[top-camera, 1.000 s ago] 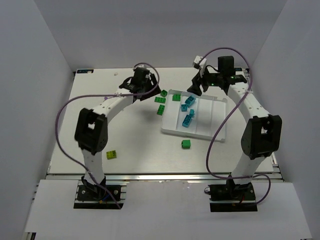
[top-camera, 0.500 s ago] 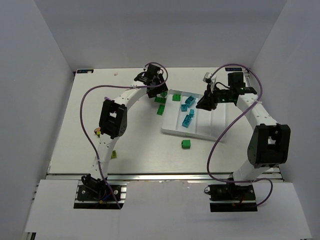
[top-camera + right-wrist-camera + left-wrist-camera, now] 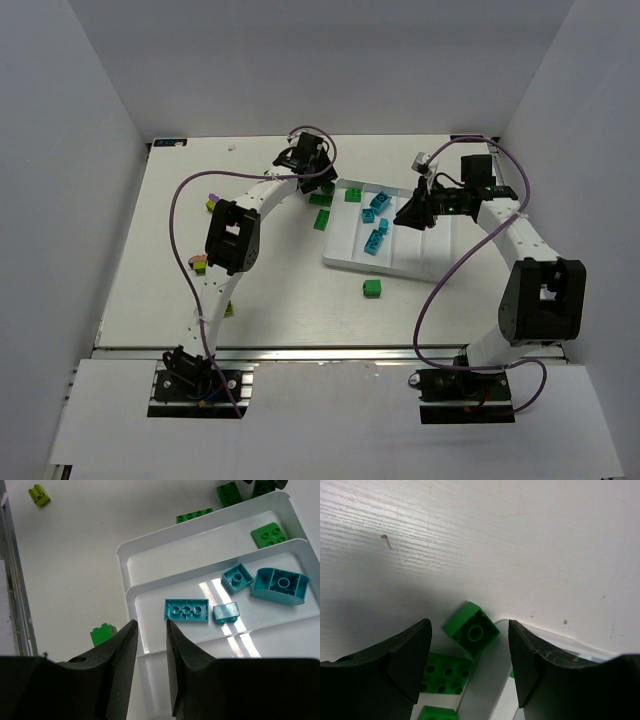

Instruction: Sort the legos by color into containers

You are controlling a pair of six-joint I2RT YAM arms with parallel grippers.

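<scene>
The white tray [image 3: 432, 236] lies right of the middle. Its left compartment holds one green lego [image 3: 353, 195]. The compartment beside it holds several teal legos [image 3: 374, 241], which also show in the right wrist view [image 3: 186, 611]. My left gripper [image 3: 318, 184] is open and low over the table by the tray's far left corner. A green lego [image 3: 471, 629] lies upside down between its fingers [image 3: 410, 655], untouched. My right gripper [image 3: 406, 214] hovers over the tray. Its jaws are a little apart and empty [image 3: 151, 630].
A green plate [image 3: 442, 672] and another green brick [image 3: 320, 221] lie just left of the tray. One green brick [image 3: 372, 288] sits in front of the tray. Lime and purple bricks [image 3: 212, 205] lie at the far left, partly hidden by my left arm.
My left gripper has moved right and down to the green legos by the tray's corner. My right gripper has swung from the tray's far edge to over its middle.
</scene>
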